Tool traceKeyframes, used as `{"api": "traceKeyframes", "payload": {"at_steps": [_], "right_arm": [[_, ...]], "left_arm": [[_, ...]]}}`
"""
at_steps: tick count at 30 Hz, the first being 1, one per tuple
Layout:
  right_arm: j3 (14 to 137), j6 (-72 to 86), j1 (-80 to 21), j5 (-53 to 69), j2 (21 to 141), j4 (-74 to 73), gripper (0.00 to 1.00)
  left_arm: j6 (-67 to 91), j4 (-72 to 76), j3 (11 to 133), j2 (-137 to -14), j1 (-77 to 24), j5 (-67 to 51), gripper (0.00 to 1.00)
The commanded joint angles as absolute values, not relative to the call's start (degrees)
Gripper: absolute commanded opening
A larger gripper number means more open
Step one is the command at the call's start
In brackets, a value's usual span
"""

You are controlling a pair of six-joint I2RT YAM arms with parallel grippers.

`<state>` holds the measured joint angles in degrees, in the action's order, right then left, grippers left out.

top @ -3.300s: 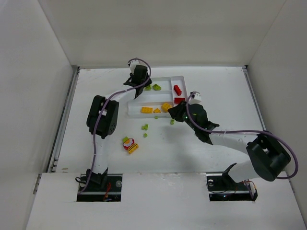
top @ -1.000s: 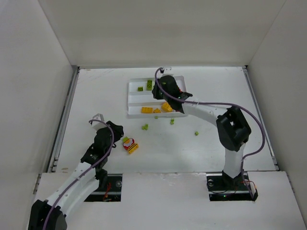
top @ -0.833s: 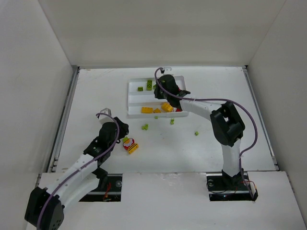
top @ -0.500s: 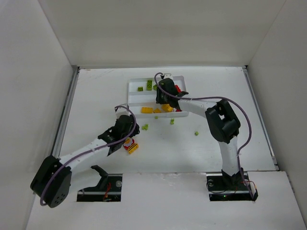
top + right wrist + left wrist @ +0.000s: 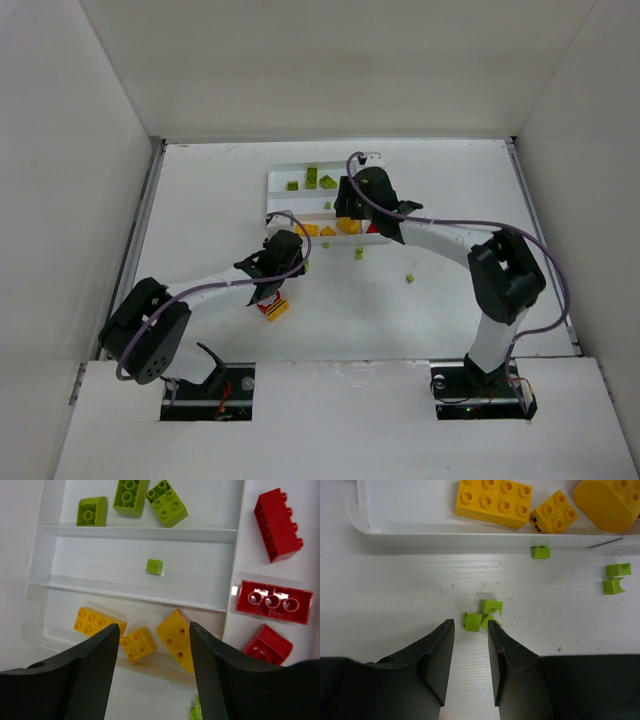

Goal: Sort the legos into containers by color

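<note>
Lying seemingly within left tool [image 5: 470,625]: nothing

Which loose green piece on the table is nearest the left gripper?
The leftmost piece of the three-piece cluster, right at the left gripper's tips; the rest lie farther away.

Bright, even, diffuse light washes the white bench [image 5: 200,200] nearly featureless. A soft thin shadow runs under the wall of the tray [image 5: 445,539]. Glare patches sit on a red brick [image 5: 274,601]. The left hand [image 5: 470,630] looks slightly soft, perhaps out of focus.
</note>
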<state>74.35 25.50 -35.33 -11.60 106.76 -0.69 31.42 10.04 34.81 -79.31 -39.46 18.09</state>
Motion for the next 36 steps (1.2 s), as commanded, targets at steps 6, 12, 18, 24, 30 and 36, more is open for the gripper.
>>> {"api": "traceKeyframes", "payload": {"at_steps": [6,12,18,24,30,36], "right_arm": [[61.4,28.7,-37.7,-12.0,94.8,9.7,0.64],[55.6,29.6,-39.2,-11.8,90.5,11.3,0.64],[51.8,30.3,-39.6,-11.3,89.8,13.5,0.63],[51.5,30.1,-40.1,-11.3,88.9,13.6,0.64],[52.0,30.4,-40.5,-10.6,90.4,13.6,0.64],[52.0,30.4,-41.1,-10.6,90.2,13.9,0.64]], "left_arm": [[29.7,11.2,37.7,-83.3,-40.6,19.8,0.28],[29.8,12.7,37.9,-85.4,-40.6,21.0,0.26],[29.8,13.4,37.8,-86.9,-40.3,21.4,0.22],[30.7,13.6,34.6,-84.0,-40.0,21.5,0.19],[30.7,14.1,32.6,-80.5,-38.9,21.4,0.20],[29.8,14.0,34.0,-83.4,-38.0,20.5,0.20]]}}
